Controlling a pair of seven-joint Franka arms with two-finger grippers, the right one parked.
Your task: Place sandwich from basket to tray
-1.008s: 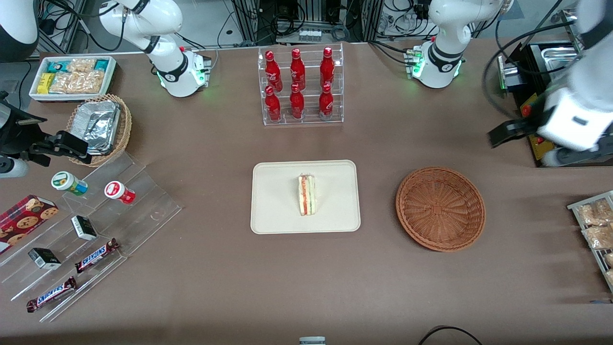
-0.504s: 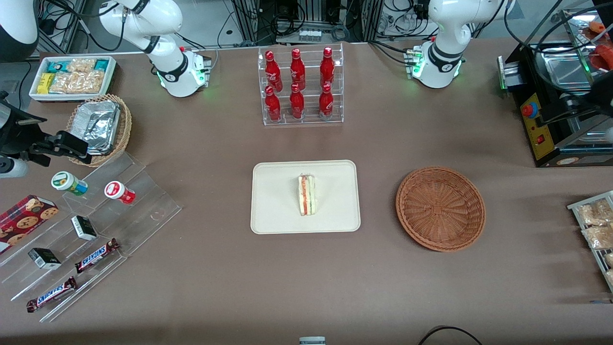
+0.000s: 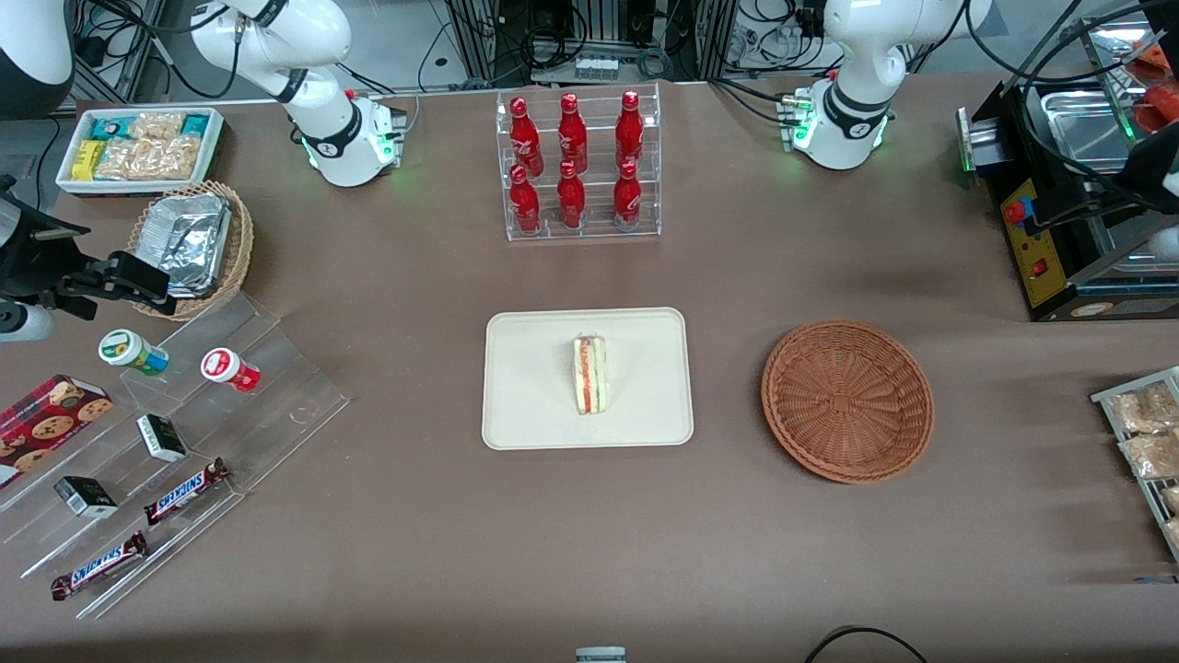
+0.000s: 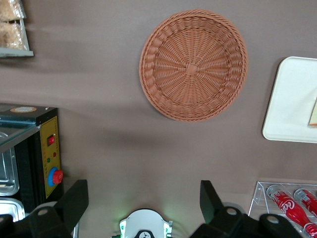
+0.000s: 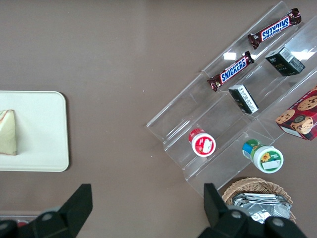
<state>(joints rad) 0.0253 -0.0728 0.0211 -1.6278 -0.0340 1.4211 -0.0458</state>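
The gripper point(image 4: 143, 206) hangs high above the worktop point(image 3: 589, 552) at the working arm's end, near the black control box point(image 3: 1041, 244). Its two fingers point(image 4: 74, 201) stand wide apart and hold nothing. In the front view the gripper's dark fingers show over the black box near the frame edge.

One sandwich point(image 3: 589, 373) lies on the tray point(image 3: 525, 387), near the tray's middle, filling edge up. In the left wrist view only a corner of the sandwich and one end of the tray show. One basket point(image 3: 847, 401) sits beside the tray, apart from it, toward the working arm's end; it holds nothing.

Six red bottles point(image 3: 571, 138) stand in a clear rack point(image 3: 580, 230), in two rows of three, farther from the front camera than the tray. Toward the parked arm's end, a clear stepped stand point(image 3: 276, 396) carries two chocolate bars point(image 3: 184, 493), two dark boxes point(image 3: 161, 437) and two round tubs point(image 3: 230, 368). A cookie box point(image 3: 46, 424) there is cut off at the frame edge.
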